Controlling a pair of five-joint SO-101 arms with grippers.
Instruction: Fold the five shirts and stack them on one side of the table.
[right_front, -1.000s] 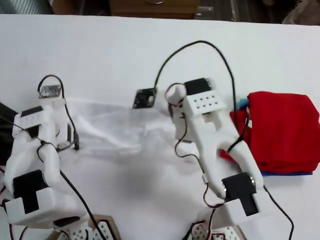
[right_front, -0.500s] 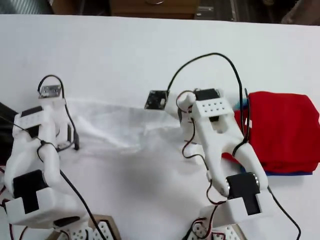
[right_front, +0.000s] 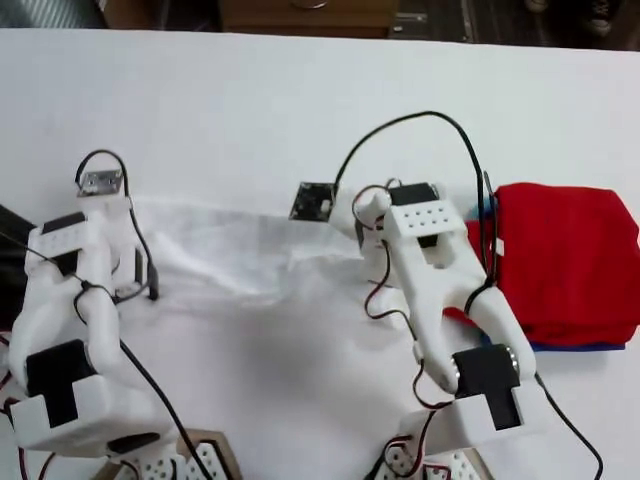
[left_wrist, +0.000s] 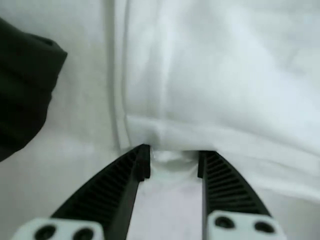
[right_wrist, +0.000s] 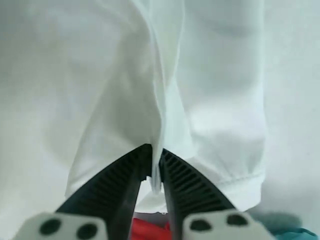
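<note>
Arms bent low over the table (right_front: 300, 90): my left gripper (left_wrist: 172, 162) pinches the hem of the white shirt (right_front: 240, 250), my right gripper (right_wrist: 155, 167) clamps its fold near the red shirt (right_front: 570, 260).

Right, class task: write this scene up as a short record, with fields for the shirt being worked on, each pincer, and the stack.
shirt in work: white shirt, spread out between the two arms
left pincer: tips closed on a bunched edge of the white shirt
right pincer: pinched shut on a fold of the white shirt
stack: folded red shirt lying on blue cloth, beside the right arm
also there: dark cloth by the left arm
surface: white table
</note>
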